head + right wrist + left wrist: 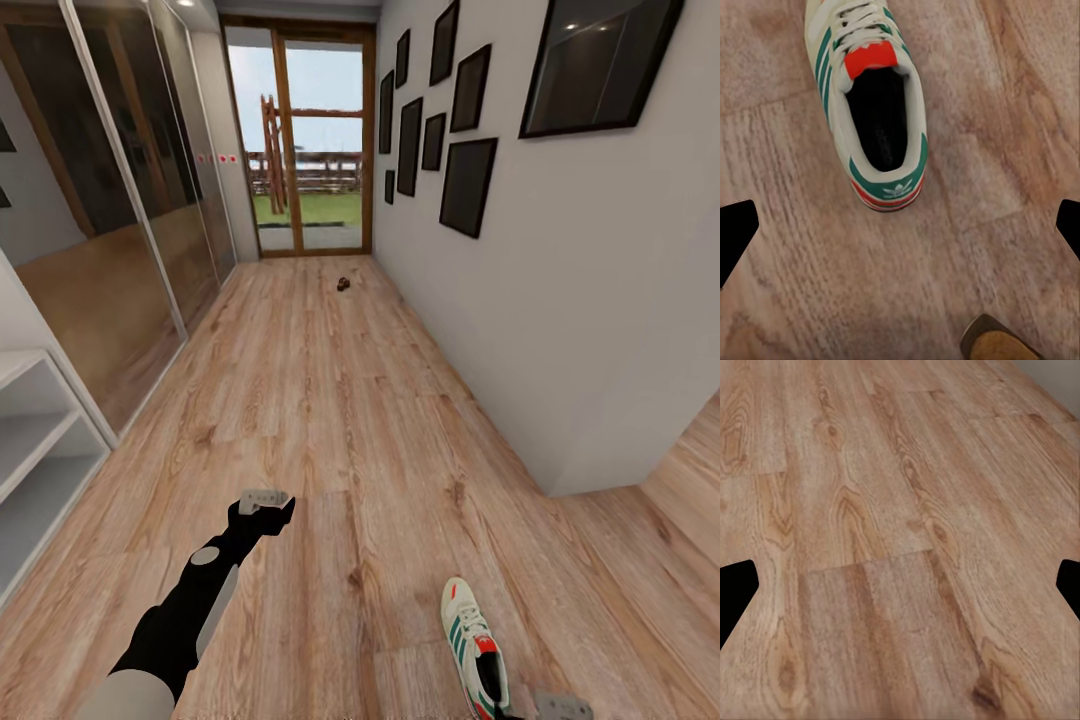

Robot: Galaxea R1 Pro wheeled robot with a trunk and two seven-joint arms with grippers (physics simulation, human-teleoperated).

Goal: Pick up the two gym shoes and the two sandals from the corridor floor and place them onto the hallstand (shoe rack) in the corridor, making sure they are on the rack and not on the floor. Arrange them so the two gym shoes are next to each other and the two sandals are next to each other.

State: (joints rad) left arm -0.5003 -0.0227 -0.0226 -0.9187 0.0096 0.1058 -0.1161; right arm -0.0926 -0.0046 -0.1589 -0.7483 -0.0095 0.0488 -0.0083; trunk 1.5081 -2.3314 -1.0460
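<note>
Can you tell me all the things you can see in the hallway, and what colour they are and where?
Cream-white lace-up gym shoe with teal stripes and a red tongue patch: one, on the floor near the right gripper.
Small dark brown object, too small to identify: one, far down the corridor floor.
Light brown wood-plank corridor floor: one, running to the door.
Pale grey-white open shelf unit: one, at the left edge.
Black-framed pictures: several, on the right wall.
Wood-framed glass door: one, at the far end.
Mirrored sliding panels: along the left wall.
Left gripper: black, over bare floor.
Right gripper: grey, at the bottom edge.
</note>
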